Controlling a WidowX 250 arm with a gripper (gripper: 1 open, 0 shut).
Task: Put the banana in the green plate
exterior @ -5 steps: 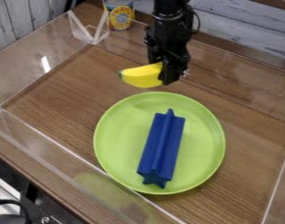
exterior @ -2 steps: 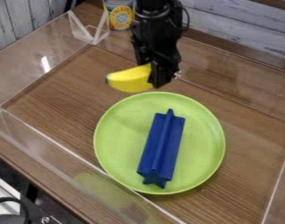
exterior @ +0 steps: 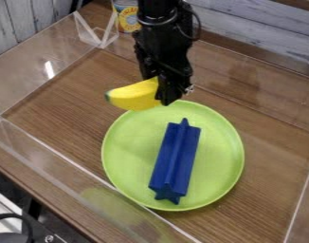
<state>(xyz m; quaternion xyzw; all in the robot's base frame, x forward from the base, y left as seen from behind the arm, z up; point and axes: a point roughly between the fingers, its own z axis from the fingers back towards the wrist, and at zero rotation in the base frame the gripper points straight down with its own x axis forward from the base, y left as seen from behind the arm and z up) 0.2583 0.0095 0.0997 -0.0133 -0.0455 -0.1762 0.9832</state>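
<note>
Jaws are pinched tight on the right end of the banana [exterior: 136, 96]; the gripper [exterior: 172, 92] points straight down and the fruit sticks out sideways to the left, clear of the wood. So the banana is in the air, just off the upper-left rim of the green plate [exterior: 127, 142], not yet over the dish proper.

To do this step well, imo: carry it across toward the left half of the plate, where bare green shows, then lower before letting go. The blue block [exterior: 175, 159] lies lengthwise down the middle w/ ridges up, so a drop from height could land the banana on it and send it rolling. The banana hangs off one side of the grip, so it may swing or tip; slow descent, release low.

Room: the table [exterior: 68, 95] is boxed by clear acrylic walls [exterior: 44, 157] left and front, well apart from the arm for now. Open wood lies left and behind the plate. The plate rim is shallow, so no real lip to clear. The tightest spot is between block and left rim, but the banana is short enough to fit there.
</note>
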